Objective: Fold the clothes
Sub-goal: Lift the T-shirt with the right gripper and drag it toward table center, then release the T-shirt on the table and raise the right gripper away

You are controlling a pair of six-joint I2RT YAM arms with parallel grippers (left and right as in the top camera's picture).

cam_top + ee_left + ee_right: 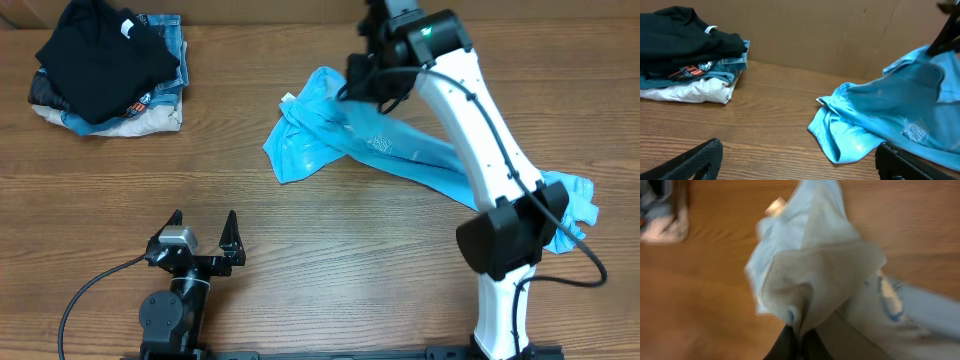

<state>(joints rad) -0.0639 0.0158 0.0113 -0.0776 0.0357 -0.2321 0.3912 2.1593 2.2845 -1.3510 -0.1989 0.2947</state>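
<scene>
The clothes, a sky-blue T-shirt [330, 140], lies crumpled in a diagonal band from back centre to the right edge of the table. A small white tag [288, 98] shows at its far corner. My right gripper [358, 85] is shut on a fold of the shirt near that end; in the right wrist view the shirt [815, 265] bunches up out of the pinched gripper [799, 336]. My left gripper [205, 228] stands open at the front left, apart from the shirt. In the left wrist view the left gripper [800, 165] holds nothing, and the shirt [880, 115] lies ahead to the right.
A pile of folded clothes sits at the back left, a black garment [100, 50] on top of denim and beige pieces [150, 115]. A cardboard wall [840, 35] runs along the back. My right arm [500, 170] reaches over the shirt.
</scene>
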